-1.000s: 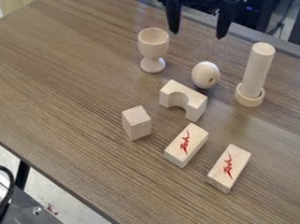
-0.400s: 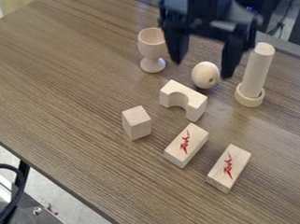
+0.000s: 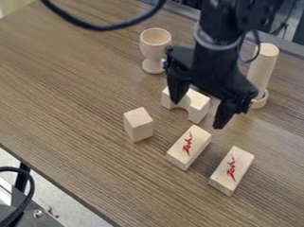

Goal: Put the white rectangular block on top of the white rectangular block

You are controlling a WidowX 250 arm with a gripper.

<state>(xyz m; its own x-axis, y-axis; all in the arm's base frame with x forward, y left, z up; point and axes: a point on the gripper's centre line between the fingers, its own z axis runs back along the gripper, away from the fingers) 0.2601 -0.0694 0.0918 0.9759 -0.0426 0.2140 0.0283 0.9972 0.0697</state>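
And here it is, the gripper [image 3: 199, 114] hanging over the tabletop [image 3: 64, 91], its fingers [image 3: 178, 86] spread wide, no block pinched between them. They sit above the arched block [image 3: 198, 106]; whether either tip touches it, nobody can tell from this angle.

Now look at the two candidates, both lying flat, red marks up, between the tabletop's far edge and the edge slanting across the lower left! The nearer block [image 3: 189, 147] lies just below the fingers in the view, a touch toward the lower left. The farther block [image 3: 232, 171] is beyond it to the lower right, close by but apart. Which one is to be lifted? The sentence doesn't say, but the nearer one looks the likelier pick.

And here's what it all turns on: that block's long axis runs from upper right to lower left, while the line from fingertip to fingertip runs from upper left to lower right. Crosswise, then, and that should suit a grip on the long sides with little turning! This lone arm needs a short shift down the view, clear of the arch, before it drops. Come in early, and a tip could clip that arched block.
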